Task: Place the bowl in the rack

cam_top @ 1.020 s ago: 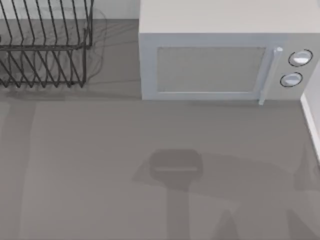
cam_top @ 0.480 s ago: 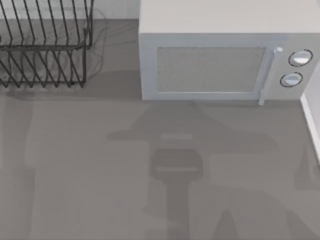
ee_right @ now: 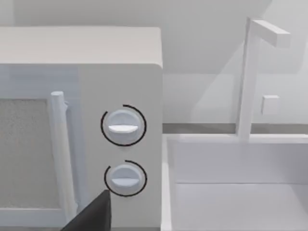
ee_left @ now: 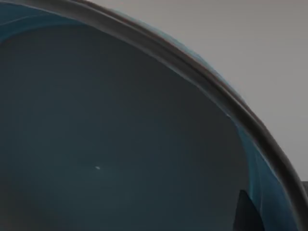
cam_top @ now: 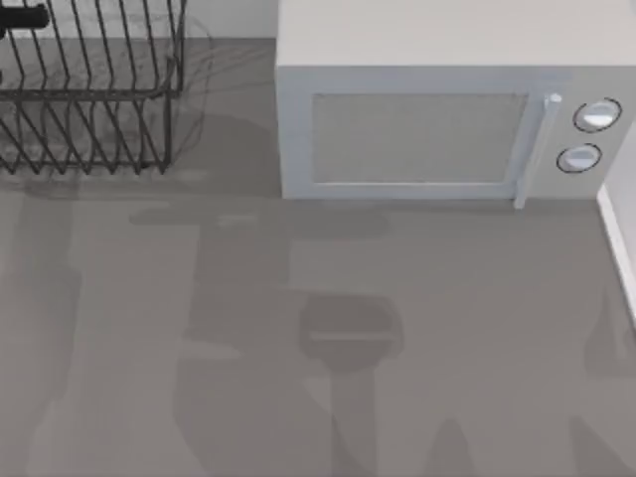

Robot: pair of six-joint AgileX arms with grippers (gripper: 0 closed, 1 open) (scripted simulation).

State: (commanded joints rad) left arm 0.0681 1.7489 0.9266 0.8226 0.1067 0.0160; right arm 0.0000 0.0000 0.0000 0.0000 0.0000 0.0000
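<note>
Rack [cam_top: 89, 89]: black wire, at the table's ten o'clock, left of the microwave [cam_top: 447, 109]. Bowl [ee_left: 120, 144]: glossy blue interior close against the left wrist camera, probably carried; grip cannot be confirmed. Right wrist camera faces the microwave's dials [ee_right: 123, 126].

open table [cam_top: 397, 378] in front; rack [cam_top: 89, 99] far left, microwave [cam_top: 437, 109] (door shut) blocks rear.

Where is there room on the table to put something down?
The wide grey tabletop in front of the microwave and the rack is bare. The back edge is crowded: rack at the left, microwave beside it, with a narrow strip between them.
</note>
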